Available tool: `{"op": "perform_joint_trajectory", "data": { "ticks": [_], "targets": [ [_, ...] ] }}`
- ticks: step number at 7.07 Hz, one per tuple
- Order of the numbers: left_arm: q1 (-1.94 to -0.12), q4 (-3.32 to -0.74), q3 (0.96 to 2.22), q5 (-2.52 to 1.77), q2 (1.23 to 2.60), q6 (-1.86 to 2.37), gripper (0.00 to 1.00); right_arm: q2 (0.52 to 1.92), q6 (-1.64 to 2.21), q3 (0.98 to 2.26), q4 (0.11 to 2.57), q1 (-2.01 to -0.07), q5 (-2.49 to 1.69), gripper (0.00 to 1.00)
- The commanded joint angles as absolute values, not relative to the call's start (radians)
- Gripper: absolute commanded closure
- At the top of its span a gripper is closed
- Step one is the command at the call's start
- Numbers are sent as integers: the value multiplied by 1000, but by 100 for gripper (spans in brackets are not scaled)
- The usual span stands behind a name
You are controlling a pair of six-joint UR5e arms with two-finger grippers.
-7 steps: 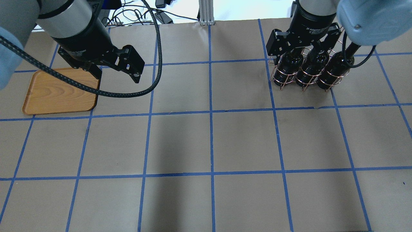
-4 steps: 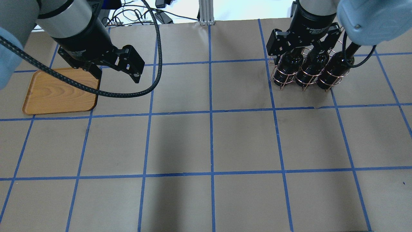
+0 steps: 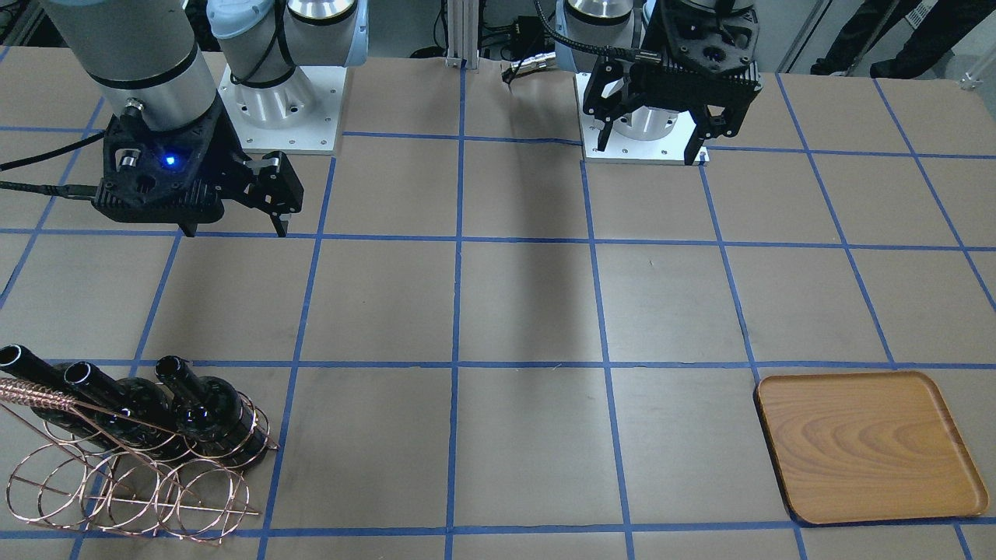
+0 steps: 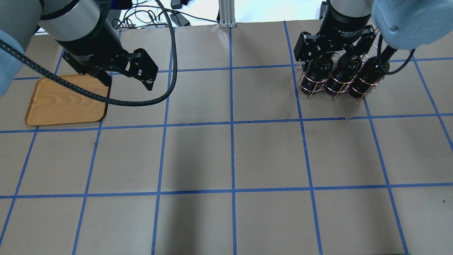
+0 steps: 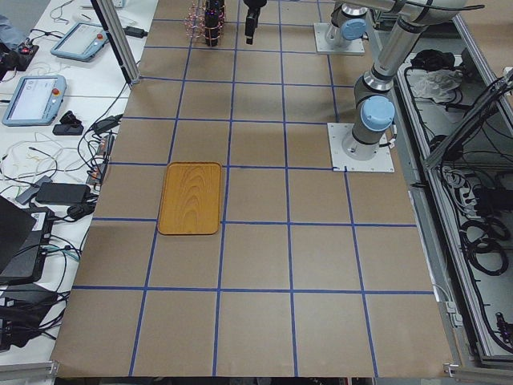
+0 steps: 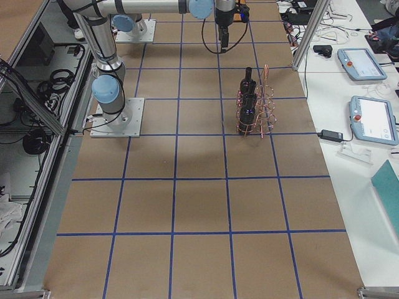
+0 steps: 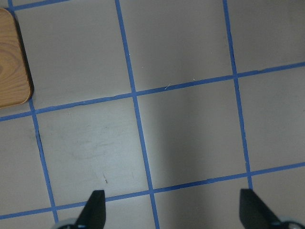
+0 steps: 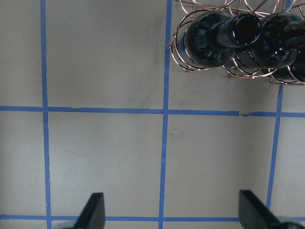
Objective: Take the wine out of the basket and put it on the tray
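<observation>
Three near-black wine bottles [image 4: 338,79] stand tilted in the copper wire basket [image 4: 307,88] at the far right of the table. They also show in the front view [image 3: 206,412] with the basket [image 3: 132,490], and in the right wrist view [image 8: 214,38]. My right gripper [image 4: 329,53] hangs open and empty, well above the table on the robot's side of the bottles [image 3: 233,225], with its fingertips [image 8: 93,210] apart. The wooden tray [image 4: 63,104] lies empty at the far left [image 3: 864,443]. My left gripper [image 4: 127,83] is open and empty, high beside the tray's right edge.
Brown paper with a blue tape grid covers the table [image 4: 230,156]. The basket's twisted handle [image 3: 47,393] sticks up over the bottle necks. A corner of the tray [image 7: 12,62] shows in the left wrist view. Cables lie beyond the table's far edge [image 4: 148,17].
Both arms have shifted only very slightly. The bottles, basket and tray have not moved, and both grippers stay open.
</observation>
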State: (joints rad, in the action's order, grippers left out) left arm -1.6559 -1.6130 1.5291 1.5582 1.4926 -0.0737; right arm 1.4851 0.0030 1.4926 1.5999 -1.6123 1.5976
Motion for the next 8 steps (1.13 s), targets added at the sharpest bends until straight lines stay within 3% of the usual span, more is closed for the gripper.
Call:
{"op": "perform_joint_trajectory", "data": {
  "ticks": [1,8],
  "targets": [
    [-1655,-1615,1529,1560,1490,-74,0,1485,3,1493,1601,-1612,1592,0],
    [-1655,-1614,1529,1559,1491,-74,0,1491,-280,1491,1684,-1387,1577,0]
  ]
}}
